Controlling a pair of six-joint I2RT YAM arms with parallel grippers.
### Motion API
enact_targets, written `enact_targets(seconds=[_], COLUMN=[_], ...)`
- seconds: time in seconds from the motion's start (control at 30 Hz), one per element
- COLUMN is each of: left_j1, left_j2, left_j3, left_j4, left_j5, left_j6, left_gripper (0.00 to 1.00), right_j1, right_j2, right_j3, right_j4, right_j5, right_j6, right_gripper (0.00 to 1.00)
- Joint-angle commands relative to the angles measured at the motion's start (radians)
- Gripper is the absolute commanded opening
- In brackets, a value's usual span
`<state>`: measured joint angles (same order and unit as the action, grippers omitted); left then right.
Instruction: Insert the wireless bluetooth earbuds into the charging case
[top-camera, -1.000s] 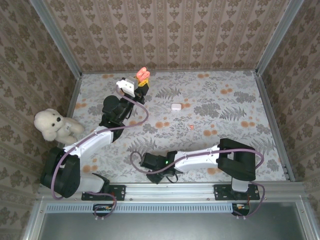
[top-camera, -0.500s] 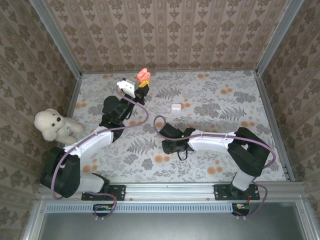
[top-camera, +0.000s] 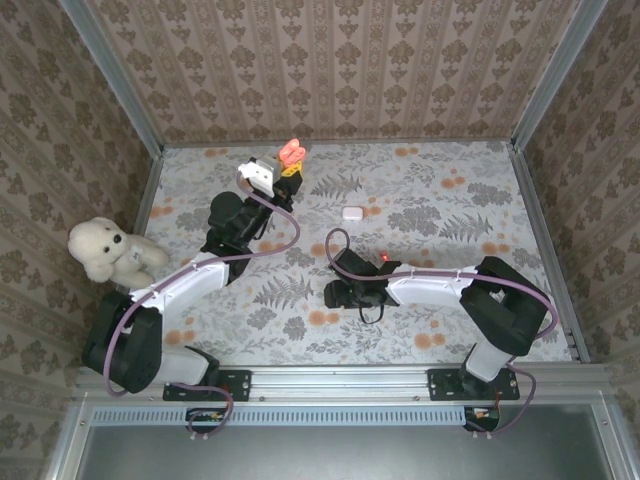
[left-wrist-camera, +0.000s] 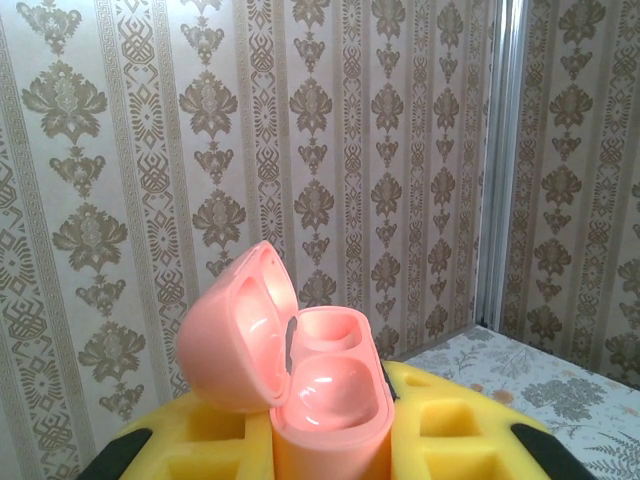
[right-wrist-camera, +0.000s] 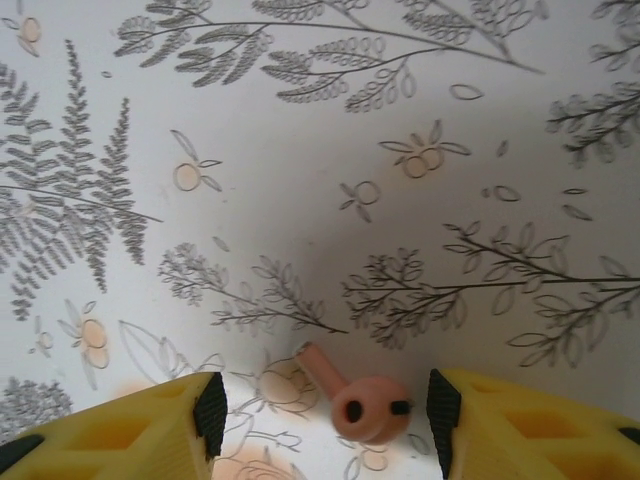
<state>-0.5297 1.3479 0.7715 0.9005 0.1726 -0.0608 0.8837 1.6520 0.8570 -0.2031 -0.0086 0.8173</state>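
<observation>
My left gripper (left-wrist-camera: 330, 445) is shut on a pink charging case (left-wrist-camera: 330, 385), held upright near the back wall with its lid swung open to the left. In the top view that case (top-camera: 291, 152) sits at the tip of the left arm. A pink-red earbud (right-wrist-camera: 365, 405) lies on the floral table between my right gripper's (right-wrist-camera: 325, 410) yellow fingers (right-wrist-camera: 130, 430), stem pointing up-left. The jaws stand apart, and neither pad touches the bud. From above, the earbud (top-camera: 384, 258) shows as a red speck at the far edge of the right wrist.
A small white case (top-camera: 351, 212) lies shut on the table behind the right arm. A cream teddy bear (top-camera: 110, 250) sits at the left edge beside the left arm. Patterned walls and metal rails (top-camera: 545, 250) close in the table.
The right arm swung from the near edge out to the table's middle, over the earbud, and its jaws opened. The left gripper and case stayed almost still.
</observation>
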Motion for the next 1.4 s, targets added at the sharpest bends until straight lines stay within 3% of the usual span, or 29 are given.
enact_targets(seconds=[0.0,0.53,0.87,1.37], left_j1=[-0.006,-0.013,-0.012,-0.012], left_j2=[0.001,0.001,-0.008,-0.034], left_j3=[0.008,-0.008,-0.021,-0.042], left_j4=[0.023,0.042,0.052,0.052], left_j5=[0.014,0.008,0.002,-0.004], left_j6=[-0.025,-0.020,-0.013,-0.019], left_gripper=[0.00,0.00,0.00,0.00], right_j1=[0.002,0.064,0.091,-0.077], right_j2=[0.004,-0.129,-0.015,0.115], right_j3=[-0.009,-0.027,-0.025,0.214], right_j4=[0.032,-0.125,-0.042,-0.069], right_j5=[-0.039,0.010,-0.015,0.061], right_j6=[0.046,0.071,0.113,-0.033], right_gripper=[0.58,0.59,0.58,0.57])
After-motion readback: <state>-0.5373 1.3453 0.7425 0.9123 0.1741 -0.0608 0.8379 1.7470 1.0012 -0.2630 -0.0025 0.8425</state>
